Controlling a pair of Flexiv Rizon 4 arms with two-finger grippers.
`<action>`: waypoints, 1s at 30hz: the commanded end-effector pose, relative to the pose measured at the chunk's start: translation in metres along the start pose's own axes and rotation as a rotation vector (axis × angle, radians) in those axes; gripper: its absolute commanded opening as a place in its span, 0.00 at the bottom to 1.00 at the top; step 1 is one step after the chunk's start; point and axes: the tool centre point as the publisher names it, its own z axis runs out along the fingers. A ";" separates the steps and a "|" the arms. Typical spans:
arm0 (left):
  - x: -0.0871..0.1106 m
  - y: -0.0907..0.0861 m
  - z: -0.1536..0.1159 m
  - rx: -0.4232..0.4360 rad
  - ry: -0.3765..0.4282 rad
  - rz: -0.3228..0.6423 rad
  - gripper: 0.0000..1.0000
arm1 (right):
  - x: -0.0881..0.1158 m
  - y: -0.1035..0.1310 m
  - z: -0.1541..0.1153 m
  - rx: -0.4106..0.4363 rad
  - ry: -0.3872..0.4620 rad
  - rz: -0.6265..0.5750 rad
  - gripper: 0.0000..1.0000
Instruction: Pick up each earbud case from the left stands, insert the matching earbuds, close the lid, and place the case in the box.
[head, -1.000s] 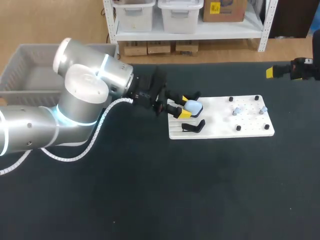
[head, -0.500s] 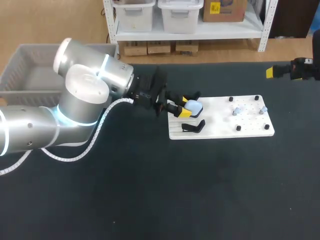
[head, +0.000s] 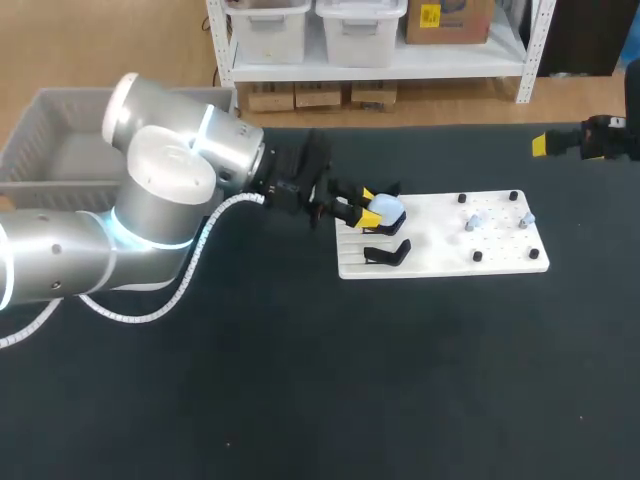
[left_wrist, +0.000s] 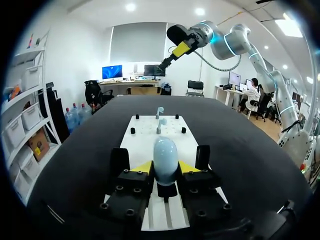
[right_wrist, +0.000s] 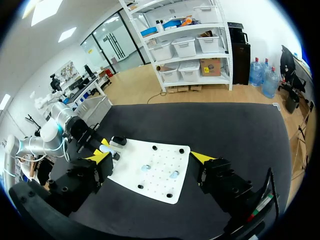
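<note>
- A grey box (head: 40, 135) sat at the far left.
- The left arm (head: 150, 200) came in from the left, over the black tabletop (head: 300, 380), to the left end of a white board (head: 440, 258).
- The left fingers (head: 372, 211) pinched the light blue earbud case (head: 389, 209), with one yellow tip pressed on each side of it.
- The case was at the left end of the board.
- In the left wrist view the case (left_wrist: 165, 152) looked like an egg. Its long side ran the same way as the fingers, and its round end pointed ahead, toward the far end of the board.
- A black stand (head: 386, 252) sat on the board just beside the case.
- Two small earbuds (head: 474, 221) sat near the right end of the board.
- The right fingers (right_wrist: 150, 157) were spread wide, at the far right edge of the tabletop, well apart from the board.
</note>
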 end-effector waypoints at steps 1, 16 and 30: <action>-0.010 -0.019 -0.020 -0.063 -0.044 0.018 0.00 | 0.000 0.000 0.000 0.001 0.001 0.000 1.00; -0.076 -0.052 -0.043 -0.072 -0.355 0.086 0.00 | 0.000 0.000 0.000 0.001 0.001 0.000 1.00; -0.090 -0.075 -0.041 -0.085 -0.401 0.071 0.00 | 0.000 0.000 0.000 0.001 0.001 0.000 1.00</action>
